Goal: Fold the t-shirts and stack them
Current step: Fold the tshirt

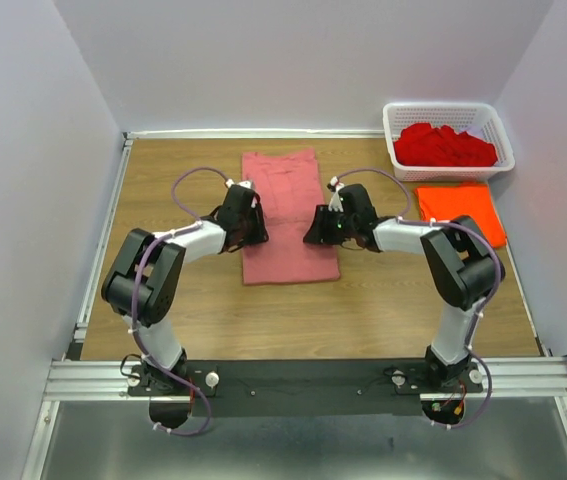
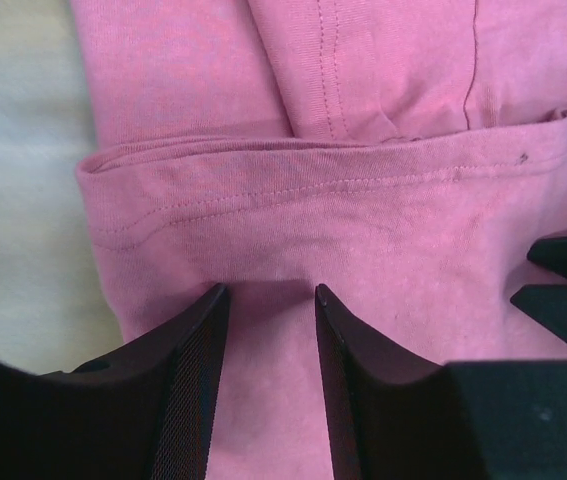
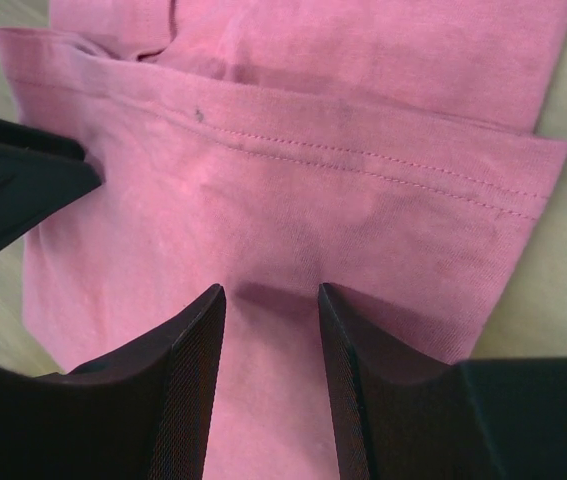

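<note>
Bare desk (image 1: pixel 163 180) lies open to the left of the left fingers (image 2: pixel 188 390), which stand apart, tips down near the left edge of the salmon-pink t-shirt (image 1: pixel 288 215), a long folded strip lying flat mid-desk. The right fingers (image 3: pixel 363 400) stand apart likewise near its right edge. Well apart to the right, the orange t-shirt (image 1: pixel 460 210) lies folded in front of the white basket (image 1: pixel 448 108) of red t-shirts (image 1: pixel 443 145).

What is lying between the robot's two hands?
Only the pink t-shirt lies between the left gripper and right gripper; the top view shows it.
</note>
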Available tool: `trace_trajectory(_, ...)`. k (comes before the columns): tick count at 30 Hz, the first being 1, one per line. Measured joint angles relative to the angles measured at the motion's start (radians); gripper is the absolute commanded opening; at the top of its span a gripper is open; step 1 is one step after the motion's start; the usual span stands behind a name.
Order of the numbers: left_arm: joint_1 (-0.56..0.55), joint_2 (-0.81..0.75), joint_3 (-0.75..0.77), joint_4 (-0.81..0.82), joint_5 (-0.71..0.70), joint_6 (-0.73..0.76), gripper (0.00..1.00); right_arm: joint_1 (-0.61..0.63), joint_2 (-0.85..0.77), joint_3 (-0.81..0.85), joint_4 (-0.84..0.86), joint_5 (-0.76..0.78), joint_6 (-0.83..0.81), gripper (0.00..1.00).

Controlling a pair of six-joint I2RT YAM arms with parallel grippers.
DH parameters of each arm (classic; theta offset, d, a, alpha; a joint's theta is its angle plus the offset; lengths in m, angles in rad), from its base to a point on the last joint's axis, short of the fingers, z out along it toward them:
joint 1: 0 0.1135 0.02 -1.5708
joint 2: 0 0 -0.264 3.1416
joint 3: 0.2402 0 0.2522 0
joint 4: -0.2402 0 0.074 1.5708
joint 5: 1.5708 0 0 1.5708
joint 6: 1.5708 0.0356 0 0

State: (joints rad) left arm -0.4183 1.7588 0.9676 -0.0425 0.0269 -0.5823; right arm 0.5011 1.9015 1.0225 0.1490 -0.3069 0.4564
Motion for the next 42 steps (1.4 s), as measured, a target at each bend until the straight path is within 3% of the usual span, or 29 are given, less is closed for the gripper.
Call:
trace_trajectory(5,-0.052,-0.097,-0.094,-0.015,0.003,-0.035,0.58,0.0,-0.093,-0.091,-0.039,0.019,0.02,0.52)
trace_trajectory(12,-0.061,-0.301,-0.104,-0.15,-0.078,-0.042,0.68,0.001,-0.22,-0.092,-0.27,0.061,0.04,0.61)
trace_trajectory(18,-0.106,-0.477,-0.126,-0.277,-0.127,-0.047,0.89,0.001,-0.374,-0.09,-0.488,0.119,0.067,0.66)
trace_trajectory(28,-0.193,-0.573,-0.222,-0.444,-0.132,-0.101,0.89,0.009,-0.389,-0.127,-0.728,0.163,0.124,0.59)
trace_trajectory(42,-0.212,-0.571,-0.235,-0.462,-0.132,-0.123,0.86,0.051,-0.314,-0.128,-0.755,0.172,0.137,0.53)
